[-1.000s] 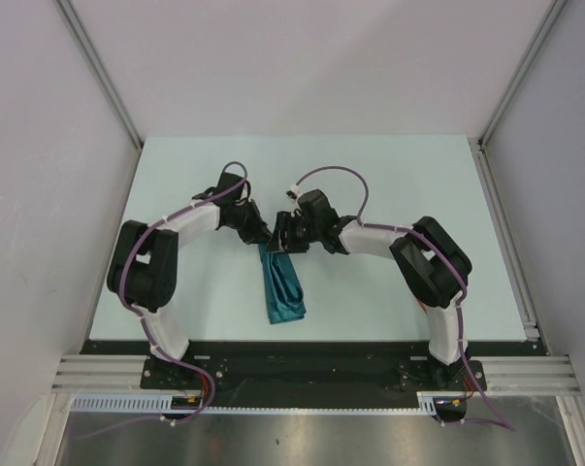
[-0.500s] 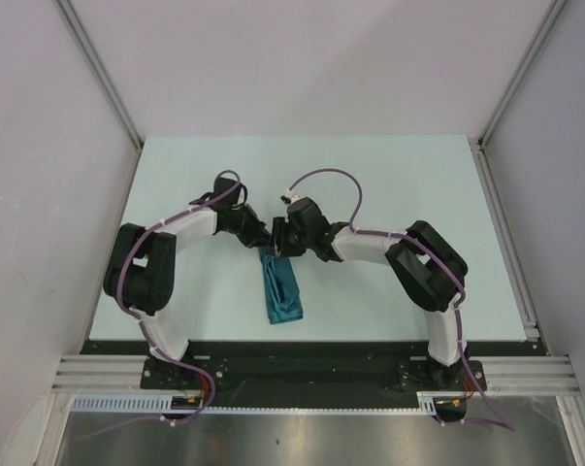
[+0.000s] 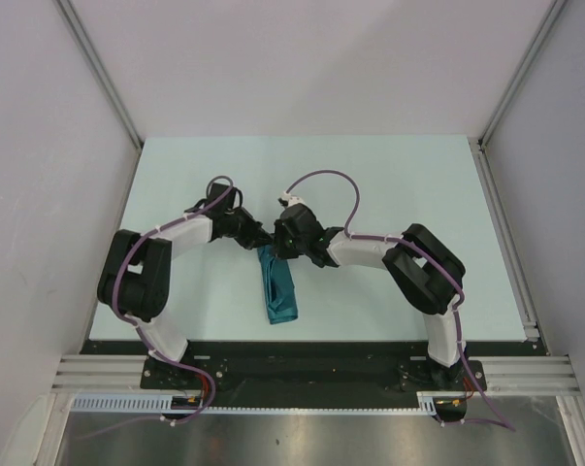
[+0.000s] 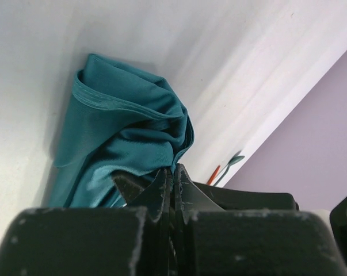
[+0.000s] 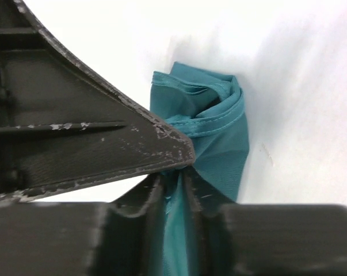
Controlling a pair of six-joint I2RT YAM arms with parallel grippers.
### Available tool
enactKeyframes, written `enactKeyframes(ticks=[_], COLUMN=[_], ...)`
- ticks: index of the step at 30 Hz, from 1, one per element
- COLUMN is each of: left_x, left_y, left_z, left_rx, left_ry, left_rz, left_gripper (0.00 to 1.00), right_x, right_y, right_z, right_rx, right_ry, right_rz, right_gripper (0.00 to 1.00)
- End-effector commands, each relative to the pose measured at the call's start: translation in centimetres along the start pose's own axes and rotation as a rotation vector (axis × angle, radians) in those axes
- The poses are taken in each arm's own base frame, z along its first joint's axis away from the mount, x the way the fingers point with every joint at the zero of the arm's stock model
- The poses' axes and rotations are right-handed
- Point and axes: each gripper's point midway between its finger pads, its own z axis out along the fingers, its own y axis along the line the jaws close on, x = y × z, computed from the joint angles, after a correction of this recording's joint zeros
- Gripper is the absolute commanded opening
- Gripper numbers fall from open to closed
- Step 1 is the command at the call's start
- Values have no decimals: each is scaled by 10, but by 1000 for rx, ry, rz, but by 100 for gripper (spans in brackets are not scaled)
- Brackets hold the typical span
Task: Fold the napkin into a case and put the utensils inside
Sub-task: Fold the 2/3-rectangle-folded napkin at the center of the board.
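Roughly near-to-far: napkin [image 3: 278, 291] lengthwise

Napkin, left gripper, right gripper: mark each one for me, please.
napkin [image 3: 281, 299]: top view, its flat near half.
left gripper [image 4: 173, 171]: left wrist view, between the shut fingers' tips, at the napkin.
right gripper [image 5: 174, 172]: right wrist view, between the fingers' tips, where they pinch the napkin.

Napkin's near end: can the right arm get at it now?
Probably not straight away: the right gripper is shut on the napkin's far end. The near end lies bare on the table, so once it lets go the way looks free.
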Motion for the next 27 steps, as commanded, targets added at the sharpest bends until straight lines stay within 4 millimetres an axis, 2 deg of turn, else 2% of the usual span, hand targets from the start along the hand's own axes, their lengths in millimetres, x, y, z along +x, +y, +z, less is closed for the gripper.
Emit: enactKeyframes(ticks=[1, 5, 6, 9, 10, 11, 14, 17, 19, 21, 22, 23, 25, 27], left_x=[13, 12, 11, 6, 4, 1, -8, -14, -16, -19, -21, -23, -28, -25], left_y=[-24, -18, -20, -27, -29, -32, -35, -33, -34, -36, -43, -31, -38, -38], left_z=[-19, -16, -16, -16, -17, -19, -24, -30, -36, -40, -42, -43, -47, -46], left_rx=[98, 88, 96, 123, 124, 132, 117, 84, 83, 78, 77, 8, 8, 6], left_ry=[34, 30, 24, 4, -3, -19, -71, -104, -122, -136, -136, -131, -149, -116], left_rz=[-21, 0, 12, 95, 123, 182, 283, 344, 398, 446, 507, 502, 554, 550], left_gripper=[0, 0, 0, 0, 6, 21, 41, 48, 48, 55, 65, 70, 74, 83], right_x=[-28, -24, -27, -22, -22, -21, -20, -16, -16, -16, -16, -17, -14, -13], right_y=[3, -5, -10, -7, -7, -8, -10, -15, -12, -10, -8, -8, -3, 1], right_z=[-9, -12, -12, -16, -17, -18, -18, -16, -15, -16, -17, -17, -17, -16], right_rx=[12, 4, 9, -43, -58, -64, -81, -107, -133, -137, -149, -155, -182, -216], right_ry=[-89, -71, -77, -48, -40, -34, -15, 23, 30, 36, 41, 42, 53, 68], right_rz=[-3, 5, 6, -17, -25, -33, -51, -40, -46, -60, -68, -76, -89, -109], right_gripper=[3, 0, 0, 0, 0, 0, 0, 0, 0, 0, 0, 0, 0, 0])
